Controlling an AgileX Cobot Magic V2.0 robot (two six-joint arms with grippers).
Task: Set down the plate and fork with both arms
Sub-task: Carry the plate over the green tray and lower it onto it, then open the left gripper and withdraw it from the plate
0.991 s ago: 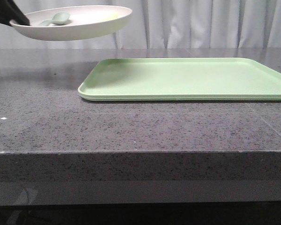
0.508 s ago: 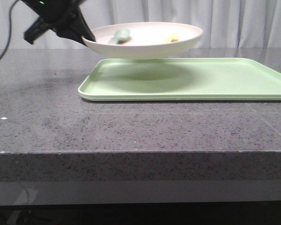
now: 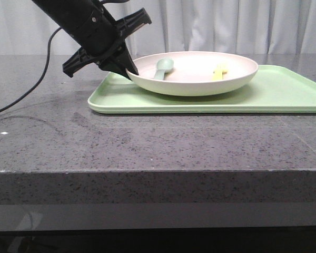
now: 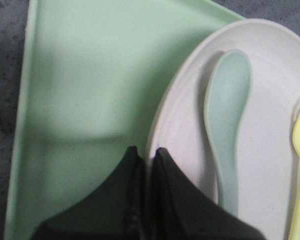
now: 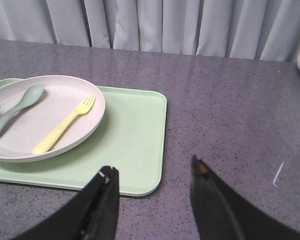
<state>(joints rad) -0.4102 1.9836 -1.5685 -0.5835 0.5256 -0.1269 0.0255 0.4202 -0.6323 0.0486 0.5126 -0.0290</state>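
The cream plate point(image 3: 200, 87) is held low over the light-green tray point(image 3: 284, 97), in its left half, and is still being lowered. My left gripper point(image 3: 130, 73) is shut on the plate's left rim; in the left wrist view its gripper point(image 4: 146, 150) pinches the rim of the plate point(image 4: 275, 100), one finger inside and one outside. The yellow fork point(image 3: 220, 70) lies inside the plate, right of a pale green spoon point(image 3: 163, 67). My right gripper point(image 5: 152, 172) hangs open and empty over the counter near a tray corner, apart from the fork point(image 5: 65, 125) and plate point(image 5: 55, 102).
The tray point(image 5: 135, 135) lies on a dark speckled stone counter point(image 3: 147, 142), whose front edge is close to the camera. The left arm's cable point(image 3: 26, 92) trails over the counter on the left. Grey curtains hang behind.
My left gripper has carried the plate, with spoon and fork in it, rightward and down from high at the left to just above the tray.
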